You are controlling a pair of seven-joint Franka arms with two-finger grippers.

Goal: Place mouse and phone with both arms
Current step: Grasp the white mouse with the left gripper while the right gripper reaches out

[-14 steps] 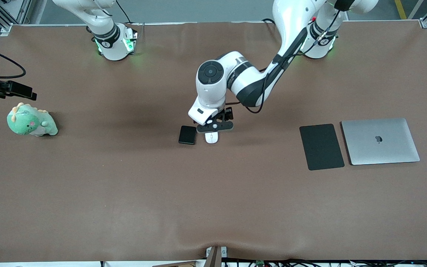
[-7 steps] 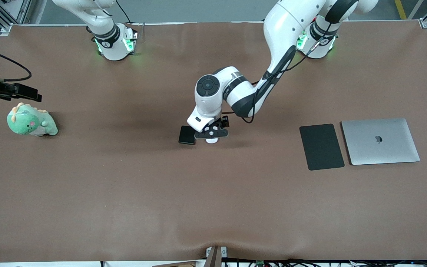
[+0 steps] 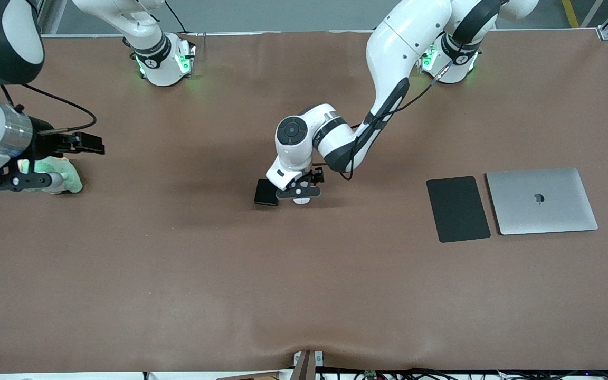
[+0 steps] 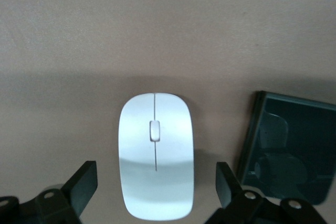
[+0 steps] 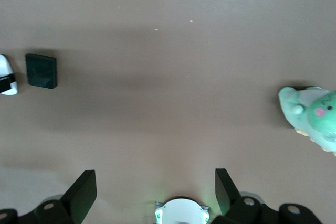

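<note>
The white mouse (image 4: 156, 161) lies on the brown table near its middle, with the black phone (image 4: 289, 153) close beside it toward the right arm's end. My left gripper (image 4: 156, 182) is open and low over the mouse, one finger on each side with a gap to each. From the front, the left gripper (image 3: 298, 192) covers most of the mouse (image 3: 300, 200), and the phone (image 3: 266, 192) shows beside it. My right gripper (image 3: 16, 182) hangs open and empty over the table's right-arm end; in its wrist view the right gripper (image 5: 155, 187) holds nothing, with the phone (image 5: 41, 70) small in the distance.
A green plush dinosaur (image 3: 69, 180) sits partly under the right gripper. A flat black mouse pad (image 3: 457, 208) and a closed silver laptop (image 3: 541, 200) lie side by side toward the left arm's end.
The left gripper has come down over the mouse, still open. The right arm has swung into view and now hangs over the plush dinosaur.
</note>
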